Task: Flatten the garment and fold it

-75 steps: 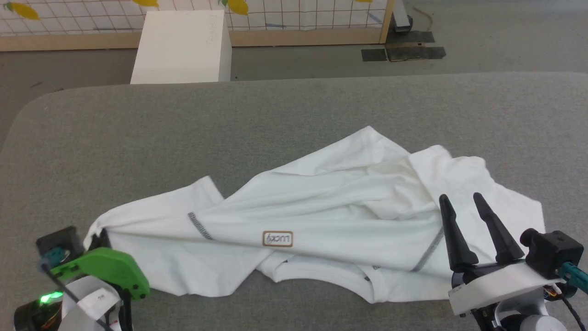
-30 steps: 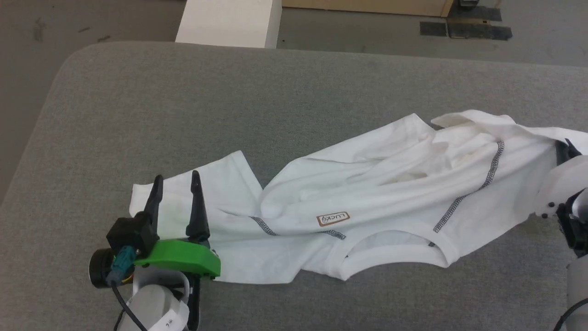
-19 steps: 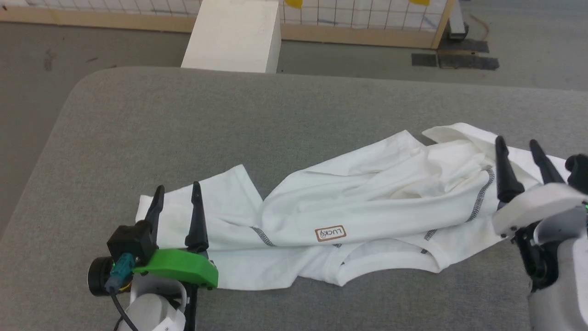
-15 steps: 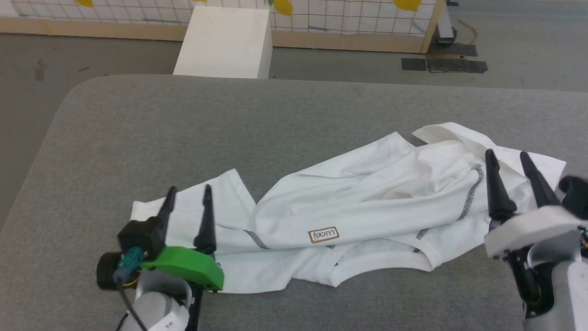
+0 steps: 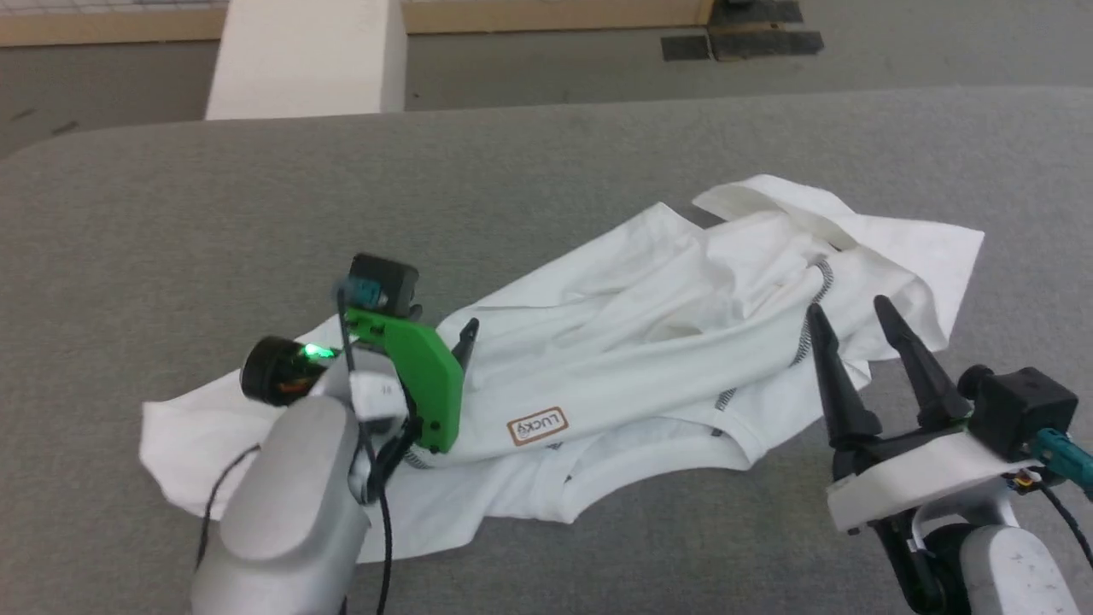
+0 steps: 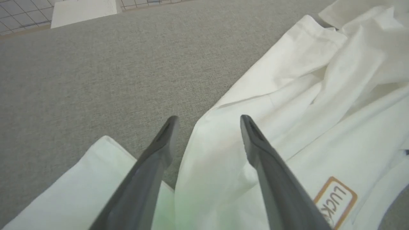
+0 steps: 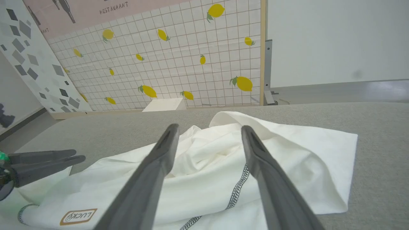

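The garment (image 5: 649, 342), a white T-shirt, lies crumpled and slantwise on the grey table (image 5: 213, 213); its tan-bordered LUCKY label (image 5: 537, 425) faces up. My left gripper (image 5: 461, 333) points right over the shirt's left part, beside the sleeve (image 5: 196, 436). In the left wrist view it (image 6: 209, 118) is open, straddling a folded edge of the garment (image 6: 287, 105) from above, the label (image 6: 335, 199) at lower right. My right gripper (image 5: 850, 307) is open at the shirt's near right edge. In the right wrist view it (image 7: 209, 127) frames the grey-stitched seam (image 7: 238, 188).
A rigid white box (image 5: 307, 55) stands on the floor beyond the table's far edge, and dark patches (image 5: 743, 43) mark the floor to its right. A lemon-patterned tiled wall (image 7: 175, 64) rises behind. Bare grey table surrounds the shirt.
The head camera has shifted. My left arm has swung across the shirt and turned to point right. My right gripper has barely moved, still open.
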